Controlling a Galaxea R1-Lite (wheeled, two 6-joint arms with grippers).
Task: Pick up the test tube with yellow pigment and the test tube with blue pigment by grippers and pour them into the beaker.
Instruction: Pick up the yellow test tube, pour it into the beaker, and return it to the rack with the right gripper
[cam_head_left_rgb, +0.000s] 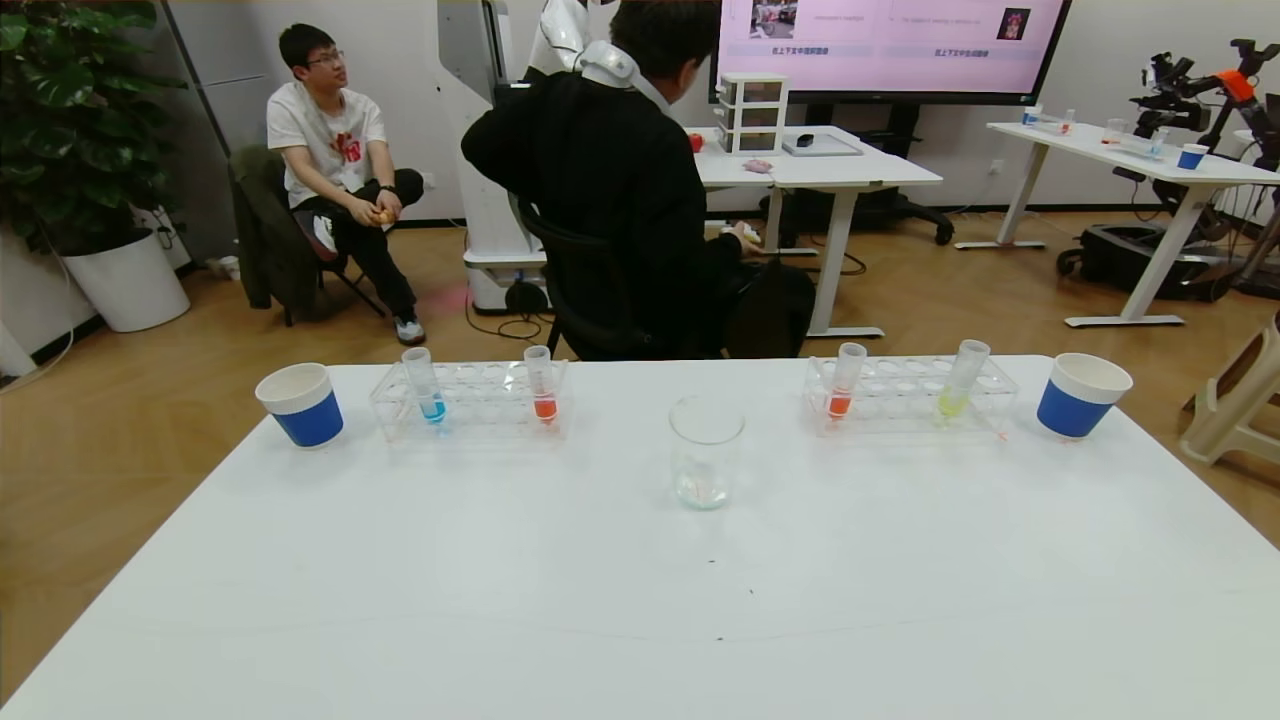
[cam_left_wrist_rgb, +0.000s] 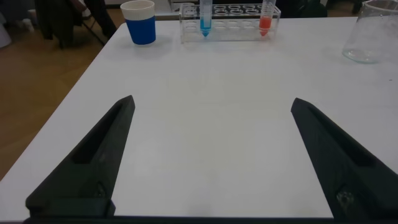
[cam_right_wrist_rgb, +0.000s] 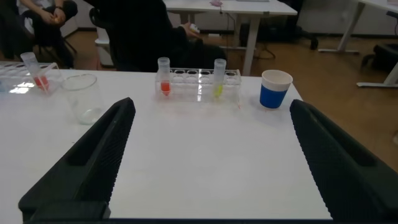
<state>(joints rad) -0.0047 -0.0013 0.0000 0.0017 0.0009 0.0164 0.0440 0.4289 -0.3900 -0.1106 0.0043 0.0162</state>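
The blue-pigment test tube (cam_head_left_rgb: 425, 385) stands in the left clear rack (cam_head_left_rgb: 470, 402), also in the left wrist view (cam_left_wrist_rgb: 205, 17). The yellow-pigment test tube (cam_head_left_rgb: 961, 380) stands in the right clear rack (cam_head_left_rgb: 905, 397), also in the right wrist view (cam_right_wrist_rgb: 219, 78). The beaker (cam_head_left_rgb: 706, 452) stands between the racks, mid-table; it shows in both wrist views (cam_left_wrist_rgb: 373, 31) (cam_right_wrist_rgb: 83, 98). My left gripper (cam_left_wrist_rgb: 212, 102) is open and empty over bare table, short of the left rack. My right gripper (cam_right_wrist_rgb: 211, 102) is open and empty, short of the right rack. Neither gripper shows in the head view.
Each rack also holds an orange-red tube (cam_head_left_rgb: 541, 385) (cam_head_left_rgb: 845, 382). Blue-and-white paper cups stand at the far left (cam_head_left_rgb: 300, 403) and far right (cam_head_left_rgb: 1080, 394) of the white table (cam_head_left_rgb: 640, 600). Two people sit beyond the table's far edge.
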